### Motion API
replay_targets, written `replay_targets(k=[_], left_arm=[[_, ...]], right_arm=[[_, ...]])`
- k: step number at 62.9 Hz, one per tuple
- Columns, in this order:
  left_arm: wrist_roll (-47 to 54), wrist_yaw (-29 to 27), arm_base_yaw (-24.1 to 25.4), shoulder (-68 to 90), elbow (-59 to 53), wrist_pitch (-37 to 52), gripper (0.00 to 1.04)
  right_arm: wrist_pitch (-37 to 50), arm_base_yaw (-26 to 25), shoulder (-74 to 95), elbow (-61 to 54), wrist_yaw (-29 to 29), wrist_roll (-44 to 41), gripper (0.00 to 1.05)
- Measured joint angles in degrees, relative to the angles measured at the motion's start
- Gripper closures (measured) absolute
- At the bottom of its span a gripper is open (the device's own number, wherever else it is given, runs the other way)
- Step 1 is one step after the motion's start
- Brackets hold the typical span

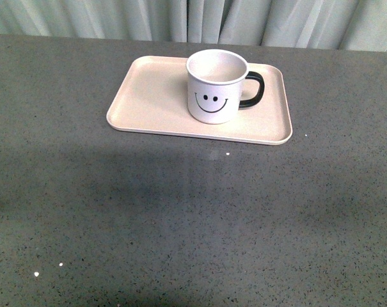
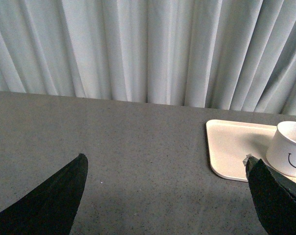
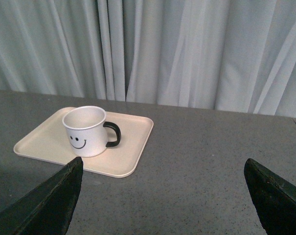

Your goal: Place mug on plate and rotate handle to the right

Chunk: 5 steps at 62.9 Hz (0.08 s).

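One white mug [image 1: 217,86] (smiley-faced), black handle [image 1: 253,89] seemingly glossy.

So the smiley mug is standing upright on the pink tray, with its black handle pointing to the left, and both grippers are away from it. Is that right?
Not quite. In the front view the handle of the mug points to the right, not the left. The rest holds: the mug stands upright on the pink tray, and the left gripper and right gripper are open, clear of it.

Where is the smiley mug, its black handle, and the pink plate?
mug [image 1: 213,96], front view, on its white side just above the smiley face.
handle [image 1: 258,89], front view, on the black loop's outer curve.
plate [image 1: 148,89], front view, on its bare floor left of the mug.
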Motion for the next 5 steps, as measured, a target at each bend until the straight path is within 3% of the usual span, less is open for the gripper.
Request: replay_targets(k=[5], left_arm=[[0.00,0.00,0.00,-0.02,0.00,0.00,0.09]], right_arm=[[0.00,0.00,0.00,0.00,0.00,0.00,0.09]])
